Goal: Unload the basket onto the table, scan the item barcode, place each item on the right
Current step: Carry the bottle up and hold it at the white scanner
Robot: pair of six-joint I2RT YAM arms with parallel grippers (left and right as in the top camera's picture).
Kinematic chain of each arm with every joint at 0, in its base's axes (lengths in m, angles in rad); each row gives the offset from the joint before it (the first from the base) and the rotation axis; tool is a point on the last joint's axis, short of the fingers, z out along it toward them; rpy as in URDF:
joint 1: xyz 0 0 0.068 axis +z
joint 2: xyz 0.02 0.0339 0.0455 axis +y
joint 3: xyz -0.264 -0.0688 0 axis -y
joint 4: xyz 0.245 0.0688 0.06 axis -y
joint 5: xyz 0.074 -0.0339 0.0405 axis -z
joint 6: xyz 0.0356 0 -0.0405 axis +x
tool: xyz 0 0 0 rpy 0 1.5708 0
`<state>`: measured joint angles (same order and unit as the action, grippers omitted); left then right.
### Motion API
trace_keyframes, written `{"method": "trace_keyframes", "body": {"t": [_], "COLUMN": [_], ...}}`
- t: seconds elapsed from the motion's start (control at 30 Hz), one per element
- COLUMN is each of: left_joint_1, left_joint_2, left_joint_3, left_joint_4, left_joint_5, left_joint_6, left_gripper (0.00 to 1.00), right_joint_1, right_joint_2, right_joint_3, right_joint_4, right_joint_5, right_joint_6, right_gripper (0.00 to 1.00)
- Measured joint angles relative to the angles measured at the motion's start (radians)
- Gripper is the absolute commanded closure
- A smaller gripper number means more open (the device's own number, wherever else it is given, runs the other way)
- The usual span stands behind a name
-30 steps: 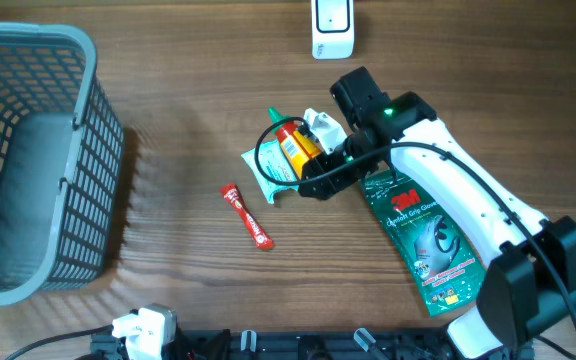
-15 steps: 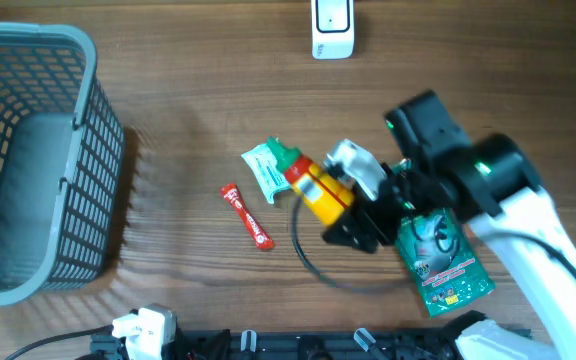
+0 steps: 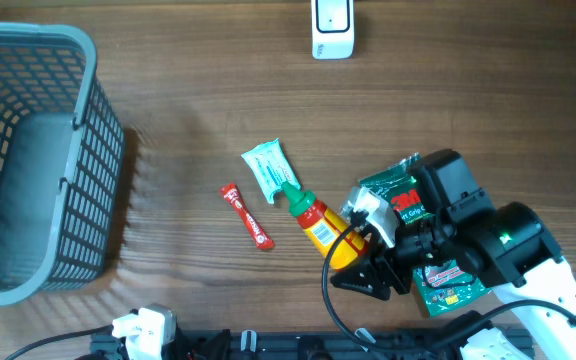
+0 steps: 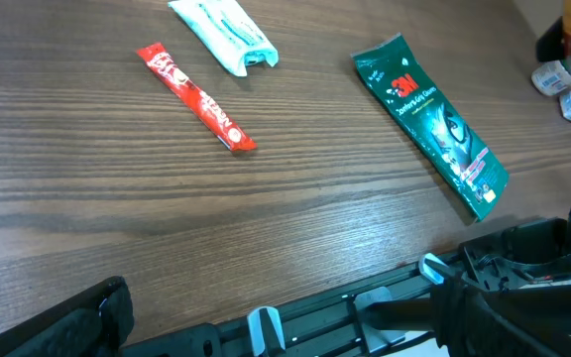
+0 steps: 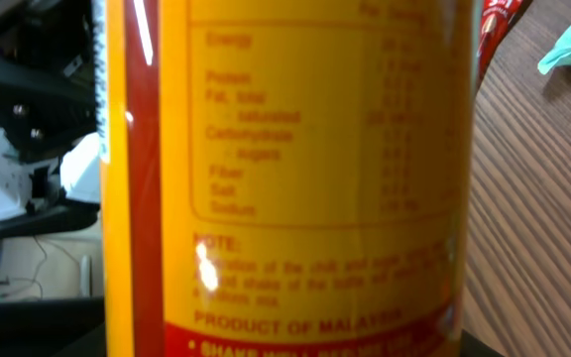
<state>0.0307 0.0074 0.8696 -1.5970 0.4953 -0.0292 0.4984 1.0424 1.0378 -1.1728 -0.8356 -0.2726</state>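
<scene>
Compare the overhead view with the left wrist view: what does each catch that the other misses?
Overhead only: the grey plastic mesh basket and the white boxy device at the far edge. Left wrist only: the green 3M glove packet uncovered end to end; overhead, the right arm hides part. Both: the red stick sachet, the pale teal pouch, the wooden table.

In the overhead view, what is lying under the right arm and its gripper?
The green 3M package lies on the table beneath it. Only its upper end and lower corner show there; the arm covers the middle. The left wrist view shows it whole.
</scene>
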Motion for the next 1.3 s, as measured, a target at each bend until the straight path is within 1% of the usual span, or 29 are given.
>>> {"method": "trace_keyframes", "body": {"t": [0.1,0.2,0.27,0.33,0.4,0.47,0.5,0.63,0.77,0.87,0.93,1.07,1.1,1.2,1.3], "left_joint_1": [0.000,0.000,0.000,0.000,0.000,0.000,0.000,0.000,0.000,0.000,0.000,0.000,0.000,0.000,0.000], "left_joint_2": [0.000,0.000,0.000,0.000,0.000,0.000,0.000,0.000,0.000,0.000,0.000,0.000,0.000,0.000,0.000], "left_joint_3": [0.000,0.000,0.000,0.000,0.000,0.000,0.000,0.000,0.000,0.000,0.000,0.000,0.000,0.000,0.000], "left_joint_4": [0.000,0.000,0.000,0.000,0.000,0.000,0.000,0.000,0.000,0.000,0.000,0.000,0.001,0.000,0.000], "left_joint_5": [0.000,0.000,0.000,0.000,0.000,0.000,0.000,0.000,0.000,0.000,0.000,0.000,0.000,0.000,0.000], "left_joint_6": [0.000,0.000,0.000,0.000,0.000,0.000,0.000,0.000,0.000,0.000,0.000,0.000,0.000,0.000,0.000], "left_gripper": [0.00,0.00,0.00,0.00,0.00,0.00,0.00,0.00,0.00,0.00,0.00,0.00,0.00,0.00,0.00], "right_joint_1": [0.000,0.000,0.001,0.002,0.002,0.002,0.002,0.002,0.002,-0.001,-0.013,-0.045,-0.056,-0.084,-0.145], "right_joint_2": [-0.001,-0.001,-0.001,0.001,0.018,0.050,0.083,0.216,0.407,0.512,0.599,0.732,0.785,0.900,1.095], "right_joint_3": [-0.003,-0.002,-0.003,-0.003,-0.003,-0.003,-0.003,-0.003,-0.003,-0.005,-0.005,-0.005,0.002,0.072,0.294], "right_joint_4": [0.078,0.197,0.278,0.358,0.468,0.539,0.591,0.728,0.940,1.099,1.247,1.480,1.551,1.596,1.608], "right_joint_5": [0.002,0.089,0.214,0.346,0.545,0.685,0.778,0.970,1.143,1.237,1.282,1.316,1.327,1.339,1.342], "right_joint_6": [0.049,0.135,0.196,0.251,0.318,0.345,0.360,0.350,0.259,0.172,0.084,-0.098,-0.170,-0.281,-0.422], "right_gripper": [0.53,0.53,0.57,0.56,0.49,0.48,0.49,0.51,0.51,0.50,0.45,0.44,0.43,0.44,0.43]}}
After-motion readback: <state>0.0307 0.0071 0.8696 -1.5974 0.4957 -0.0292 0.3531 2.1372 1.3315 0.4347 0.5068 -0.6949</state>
